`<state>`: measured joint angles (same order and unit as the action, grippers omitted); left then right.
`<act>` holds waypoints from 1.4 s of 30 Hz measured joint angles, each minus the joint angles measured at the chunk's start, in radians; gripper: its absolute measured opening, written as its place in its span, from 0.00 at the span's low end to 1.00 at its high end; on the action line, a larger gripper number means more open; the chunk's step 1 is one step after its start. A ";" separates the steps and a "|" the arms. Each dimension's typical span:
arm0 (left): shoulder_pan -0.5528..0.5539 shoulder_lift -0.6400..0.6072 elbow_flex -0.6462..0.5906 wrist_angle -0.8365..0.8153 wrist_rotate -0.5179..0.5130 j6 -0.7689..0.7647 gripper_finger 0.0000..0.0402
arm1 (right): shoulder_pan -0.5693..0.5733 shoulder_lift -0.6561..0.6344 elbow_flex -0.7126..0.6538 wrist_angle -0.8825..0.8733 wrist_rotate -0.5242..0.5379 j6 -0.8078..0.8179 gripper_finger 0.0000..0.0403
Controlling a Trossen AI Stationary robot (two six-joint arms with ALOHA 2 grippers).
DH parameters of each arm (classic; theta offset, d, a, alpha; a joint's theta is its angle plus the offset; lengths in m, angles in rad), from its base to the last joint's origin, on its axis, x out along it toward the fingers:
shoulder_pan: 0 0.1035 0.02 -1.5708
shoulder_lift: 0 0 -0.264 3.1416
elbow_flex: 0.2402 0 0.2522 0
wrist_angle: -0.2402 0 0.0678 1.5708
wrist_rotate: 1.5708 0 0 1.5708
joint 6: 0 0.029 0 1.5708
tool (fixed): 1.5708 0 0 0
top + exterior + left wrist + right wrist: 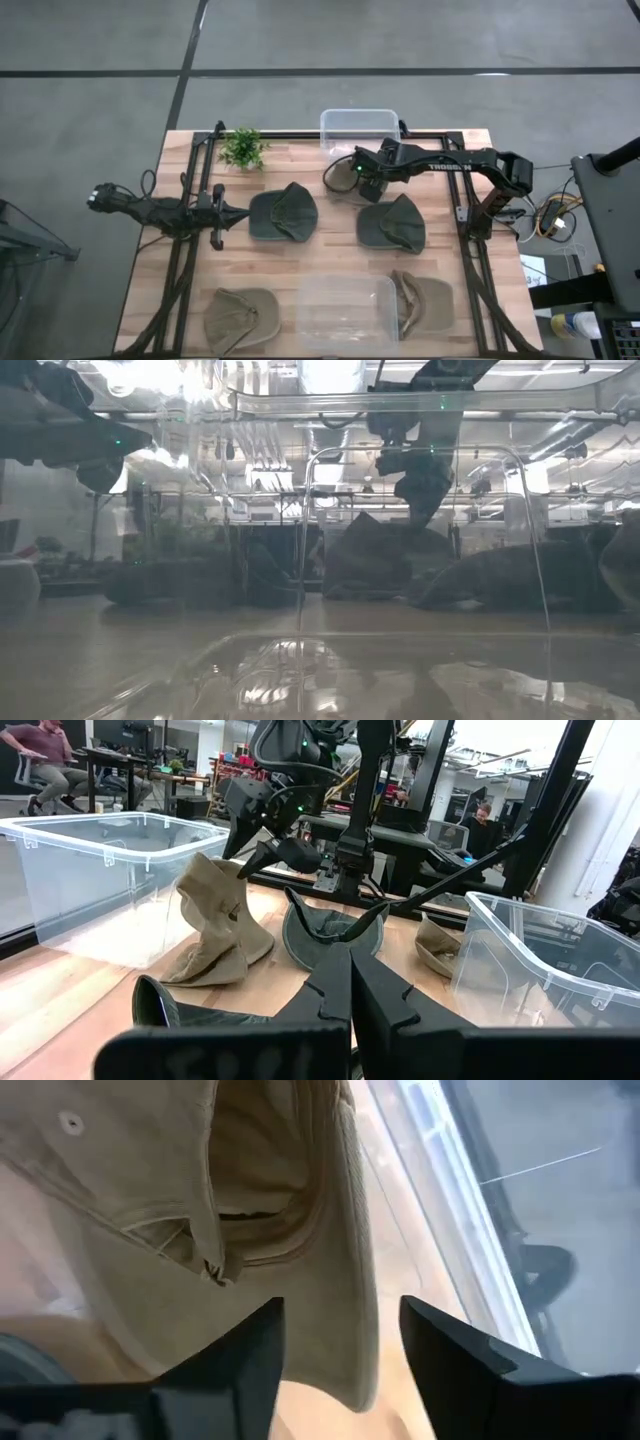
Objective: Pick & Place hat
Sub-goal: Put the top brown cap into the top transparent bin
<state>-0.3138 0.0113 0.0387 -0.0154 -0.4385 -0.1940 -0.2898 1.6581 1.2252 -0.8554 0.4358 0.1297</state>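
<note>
A tan hat [215, 925] stands crumpled on the table beside the far clear bin [90, 870], its lower part on the wood. The right wrist view shows its brim [330, 1250] from close up. My right gripper [268, 855] [340, 1340] is open right above its upper edge; in the high view the gripper [366, 184] hides the hat. My left gripper [350, 990] [228, 213] is shut and level, high above the brim of a dark green hat [283, 213] [180, 1010] that lies flat. My right gripper comes from above with a finger on either side of the tan hat's upper edge [235, 872]. I cannot tell whether a finger touches it. The hat's lower part rests on the table.
A second dark green hat [392, 225] lies right of centre. Two tan hats [240, 315] [422, 300] lie at the near edge on either side of a clear bin [345, 310]. A small plant [242, 148] stands at the far left. A black frame [190, 190] rims the table.
</note>
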 joint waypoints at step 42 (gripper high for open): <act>0.000 0.000 0.000 0.000 0.000 0.000 0.00 | 0.030 0.013 0.643 -0.343 -0.075 -0.285 0.02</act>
<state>-0.3138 0.0113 0.0390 -0.0154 -0.4385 -0.1940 -0.2595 1.6711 1.8685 -1.1983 0.3605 -0.1550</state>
